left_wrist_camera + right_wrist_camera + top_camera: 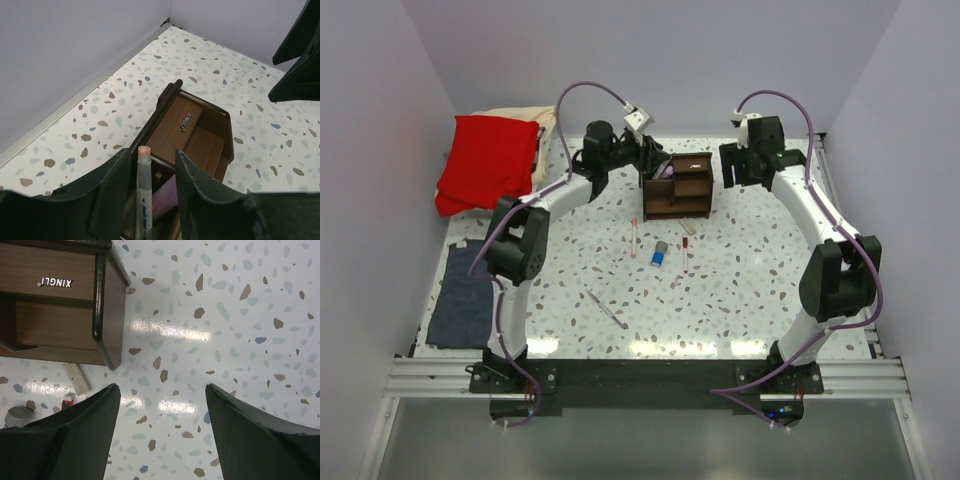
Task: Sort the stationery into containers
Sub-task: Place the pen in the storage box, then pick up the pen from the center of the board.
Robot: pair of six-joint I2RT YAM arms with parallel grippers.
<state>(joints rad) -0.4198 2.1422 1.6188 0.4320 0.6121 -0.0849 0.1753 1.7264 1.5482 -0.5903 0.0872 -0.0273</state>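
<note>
The dark brown wooden organizer [677, 185] stands at the back middle of the table. My left gripper [657, 160] hovers over its left end. In the left wrist view the left gripper [153, 155] is open around a grey-white pen with a pinkish tip [143, 185]. The pen stands upright in a compartment of the organizer [200, 135], against the left finger and apart from the right finger. A purple piece [165, 197] lies in the same compartment. On the table lie a pink-red pen [634, 238], a blue-and-white cylinder [661, 252], a red pen [685, 252] and a silvery pen [607, 308]. My right gripper [735, 172] [162, 387] is open over bare table to the right of the organizer [55, 315].
A red cloth [488, 160] lies at the back left and a folded blue-grey cloth [462, 292] at the left edge. White walls close in the back and both sides. A whitish stub [76, 377] and a tiny reddish piece [67, 401] lie in front of the organizer.
</note>
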